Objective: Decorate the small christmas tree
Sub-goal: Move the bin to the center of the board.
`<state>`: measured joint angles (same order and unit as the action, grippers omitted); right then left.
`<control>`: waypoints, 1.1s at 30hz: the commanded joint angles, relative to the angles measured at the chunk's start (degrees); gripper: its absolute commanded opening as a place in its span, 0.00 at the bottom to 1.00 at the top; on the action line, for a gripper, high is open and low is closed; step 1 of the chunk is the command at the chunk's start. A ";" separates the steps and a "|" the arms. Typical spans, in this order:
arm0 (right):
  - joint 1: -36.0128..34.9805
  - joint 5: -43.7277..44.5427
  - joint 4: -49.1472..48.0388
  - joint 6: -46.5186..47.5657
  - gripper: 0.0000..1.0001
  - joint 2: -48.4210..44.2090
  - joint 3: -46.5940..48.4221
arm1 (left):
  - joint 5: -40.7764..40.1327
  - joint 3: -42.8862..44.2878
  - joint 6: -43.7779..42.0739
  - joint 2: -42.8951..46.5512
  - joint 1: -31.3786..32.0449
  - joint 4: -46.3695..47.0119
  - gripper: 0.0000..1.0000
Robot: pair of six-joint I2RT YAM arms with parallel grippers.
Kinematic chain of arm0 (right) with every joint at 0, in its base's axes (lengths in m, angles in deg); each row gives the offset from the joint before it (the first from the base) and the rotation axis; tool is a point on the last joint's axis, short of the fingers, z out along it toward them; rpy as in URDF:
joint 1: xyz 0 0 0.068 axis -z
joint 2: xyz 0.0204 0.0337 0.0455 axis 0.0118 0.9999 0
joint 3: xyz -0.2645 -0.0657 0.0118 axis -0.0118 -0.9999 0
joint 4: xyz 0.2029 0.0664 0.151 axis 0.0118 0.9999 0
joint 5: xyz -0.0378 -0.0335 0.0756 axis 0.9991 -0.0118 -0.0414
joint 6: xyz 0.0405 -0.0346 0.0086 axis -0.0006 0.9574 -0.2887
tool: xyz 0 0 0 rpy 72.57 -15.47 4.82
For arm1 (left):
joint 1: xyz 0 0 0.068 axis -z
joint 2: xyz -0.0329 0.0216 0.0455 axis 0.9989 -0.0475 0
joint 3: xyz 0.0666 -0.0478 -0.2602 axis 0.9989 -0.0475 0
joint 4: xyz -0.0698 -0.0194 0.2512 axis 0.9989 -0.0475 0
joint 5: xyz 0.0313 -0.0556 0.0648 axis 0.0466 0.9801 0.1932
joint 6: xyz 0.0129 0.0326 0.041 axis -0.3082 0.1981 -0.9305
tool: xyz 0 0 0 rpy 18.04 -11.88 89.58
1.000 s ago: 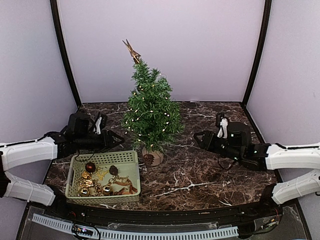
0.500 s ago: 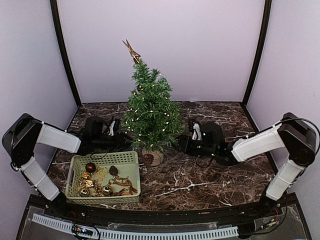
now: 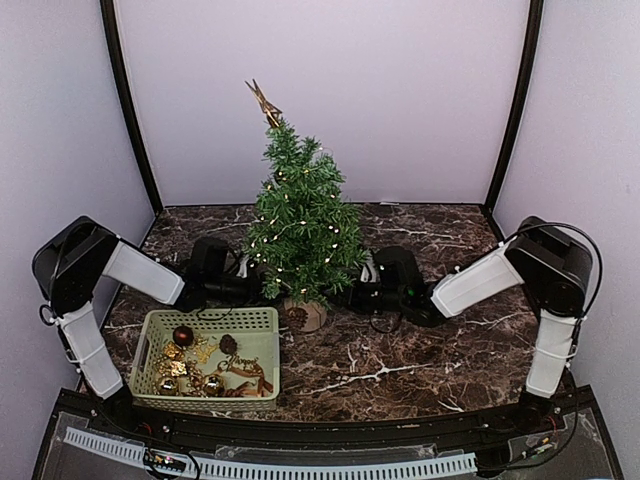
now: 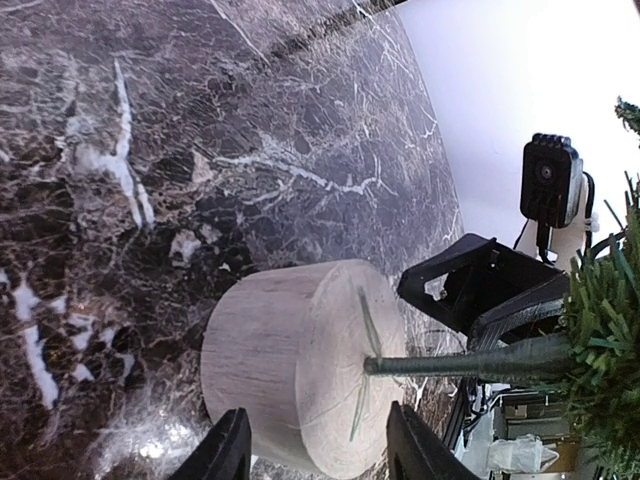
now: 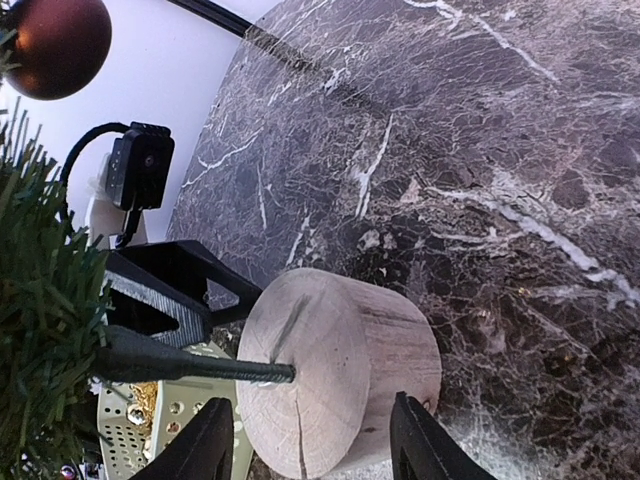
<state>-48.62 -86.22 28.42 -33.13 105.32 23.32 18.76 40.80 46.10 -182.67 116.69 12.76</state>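
The small christmas tree (image 3: 300, 225) stands mid-table with a string of lights, a gold topper (image 3: 264, 103) and a round wooden base (image 3: 312, 316). My left gripper (image 3: 250, 288) lies low at the base's left and my right gripper (image 3: 352, 296) at its right, facing each other. In the left wrist view the base (image 4: 300, 360) and thin trunk (image 4: 470, 362) fill the space ahead, and my open left gripper (image 4: 320, 450) straddles the base's near edge. My right gripper (image 5: 315, 450) is open the same way around the base (image 5: 340, 380). A brown ball (image 5: 55, 40) hangs on the tree.
A pale green basket (image 3: 208, 316) holding gold and brown ornaments sits at the front left, close to the tree's base. Dark marble tabletop (image 3: 400, 370) runs to purple walls on three sides. Each wrist view shows the opposite gripper beyond the base.
Both arms have swung inward from the table's sides and now lie low against the tree's base. Their jaws have kept about the same width. The tree has not moved.
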 commanded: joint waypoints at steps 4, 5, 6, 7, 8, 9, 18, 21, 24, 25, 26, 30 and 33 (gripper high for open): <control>-0.13 -1.04 -2.55 -0.68 0.50 4.36 3.15 | 0.64 2.76 -2.09 -1.32 1.37 -2.96 0.47; -0.13 -0.97 -2.55 -0.75 0.49 4.78 3.35 | 0.54 2.96 -2.25 -1.78 1.54 -3.27 0.47; -0.18 -0.85 -2.55 -0.75 0.48 5.13 3.55 | 0.58 3.41 -2.31 -2.08 1.86 -3.67 0.45; -0.22 -0.73 -2.54 -0.77 0.47 5.41 3.73 | 0.60 3.64 -2.36 -2.63 2.05 -3.71 0.44; -0.26 -0.63 -2.60 -0.89 0.46 5.60 3.78 | 0.86 4.09 -2.16 -3.08 2.45 -3.54 0.43; -0.18 -0.49 -2.64 -0.98 0.44 5.81 3.85 | 0.96 4.62 -2.07 -3.91 2.69 -3.06 0.40; -0.05 4.08 -4.52 -3.68 0.33 4.73 1.29 | 0.75 10.63 -1.24 -10.07 4.11 0.33 0.32; -0.05 5.83 -6.41 -5.98 0.31 4.29 -0.36 | 1.47 14.20 -1.00 -12.33 4.44 1.81 0.32; -0.05 7.35 -8.98 -8.15 0.31 4.10 -1.97 | 1.90 17.25 -1.11 -15.31 4.66 2.08 0.32; -0.06 7.65 -9.39 -8.49 0.31 4.02 -2.37 | 2.13 18.70 -1.15 -15.87 4.75 2.19 0.32; -0.02 8.04 -9.55 -8.72 0.31 3.97 -2.63 | 2.21 19.41 -1.29 -16.93 4.77 2.16 0.32; -0.05 8.86 -9.67 -8.87 0.31 3.48 -3.29 | 2.93 22.83 -1.67 -19.33 4.86 2.58 0.31; 0.04 9.69 -9.68 -8.40 0.31 2.57 -3.77 | 3.93 25.33 -1.73 -20.82 4.93 3.65 0.31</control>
<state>-47.38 -75.73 21.38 -41.42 109.45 20.15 18.52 62.94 45.03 -201.97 119.00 13.50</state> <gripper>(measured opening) 0.311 0.315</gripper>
